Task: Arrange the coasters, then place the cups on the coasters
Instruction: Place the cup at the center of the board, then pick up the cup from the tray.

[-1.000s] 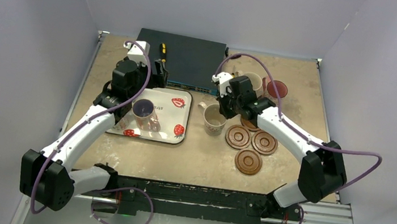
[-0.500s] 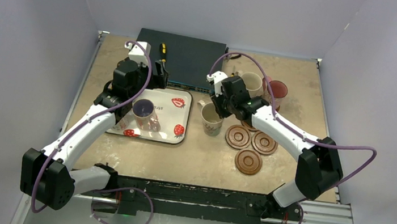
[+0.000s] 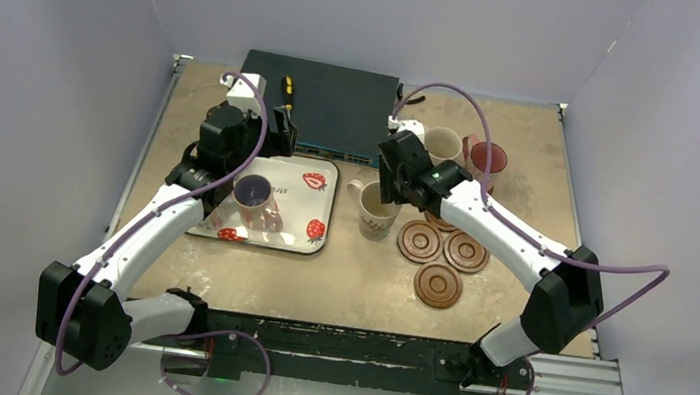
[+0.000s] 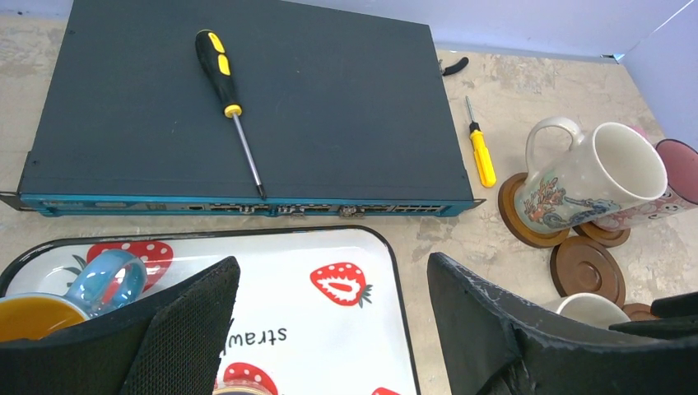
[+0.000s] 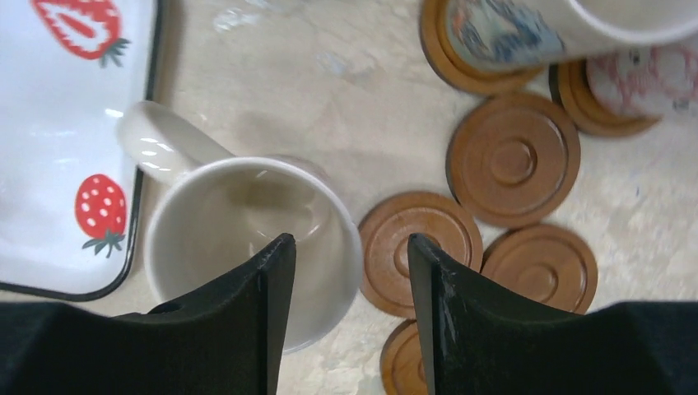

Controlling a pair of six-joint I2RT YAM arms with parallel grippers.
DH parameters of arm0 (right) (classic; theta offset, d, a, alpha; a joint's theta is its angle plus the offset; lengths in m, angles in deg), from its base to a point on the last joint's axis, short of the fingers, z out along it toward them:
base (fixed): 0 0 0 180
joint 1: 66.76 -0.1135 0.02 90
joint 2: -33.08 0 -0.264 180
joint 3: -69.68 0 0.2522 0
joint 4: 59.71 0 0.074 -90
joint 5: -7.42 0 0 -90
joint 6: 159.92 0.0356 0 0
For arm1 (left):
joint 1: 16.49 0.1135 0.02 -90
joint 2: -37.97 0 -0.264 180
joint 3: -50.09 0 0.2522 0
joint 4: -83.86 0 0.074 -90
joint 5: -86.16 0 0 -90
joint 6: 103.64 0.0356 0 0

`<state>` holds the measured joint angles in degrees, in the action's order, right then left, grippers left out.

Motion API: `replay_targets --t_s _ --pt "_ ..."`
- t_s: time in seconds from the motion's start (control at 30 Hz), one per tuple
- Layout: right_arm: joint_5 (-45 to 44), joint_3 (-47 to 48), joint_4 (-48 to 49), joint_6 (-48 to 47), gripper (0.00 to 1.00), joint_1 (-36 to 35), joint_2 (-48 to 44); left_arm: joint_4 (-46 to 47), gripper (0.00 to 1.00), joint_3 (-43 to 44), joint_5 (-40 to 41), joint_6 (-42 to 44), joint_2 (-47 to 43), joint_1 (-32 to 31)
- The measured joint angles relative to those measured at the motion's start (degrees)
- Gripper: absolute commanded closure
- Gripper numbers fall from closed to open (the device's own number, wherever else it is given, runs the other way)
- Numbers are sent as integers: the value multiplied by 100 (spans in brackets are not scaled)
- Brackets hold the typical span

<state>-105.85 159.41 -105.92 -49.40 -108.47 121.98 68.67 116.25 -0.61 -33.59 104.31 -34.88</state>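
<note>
So, the cream mug (image 5: 239,214) stands mid-frame on bare table (image 5: 272,74), just left of the coasters (image 5: 420,247). My right gripper (image 5: 347,247) straddles its rim, jaws parted, not clamping. I'd shift it right.

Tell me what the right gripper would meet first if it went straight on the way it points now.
The cream mug. The right gripper points down with open jaws on either side of the mug's wall, so the rim would likely slide between them first. Its height above the rim is unclear.
</note>
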Motion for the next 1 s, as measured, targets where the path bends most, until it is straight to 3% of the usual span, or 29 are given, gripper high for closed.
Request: replay_targets --t_s 0.2,0.53,0.7,0.83,1.0 --pt "-151 -507 -188 1008 46 -15 -107 2 20 0 -2 0 0 0" --pt "-127 -704 20 1561 55 -28 -168 0 20 4 0 0 0 0" --pt "-175 -697 66 1735 74 -28 118 4 20 33 0 0 0 0" --pt "-197 -697 201 1871 98 -28 275 2 20 35 0 0 0 0" --pt "-170 -627 103 1969 100 -35 271 2 20 46 0 0 0 0"
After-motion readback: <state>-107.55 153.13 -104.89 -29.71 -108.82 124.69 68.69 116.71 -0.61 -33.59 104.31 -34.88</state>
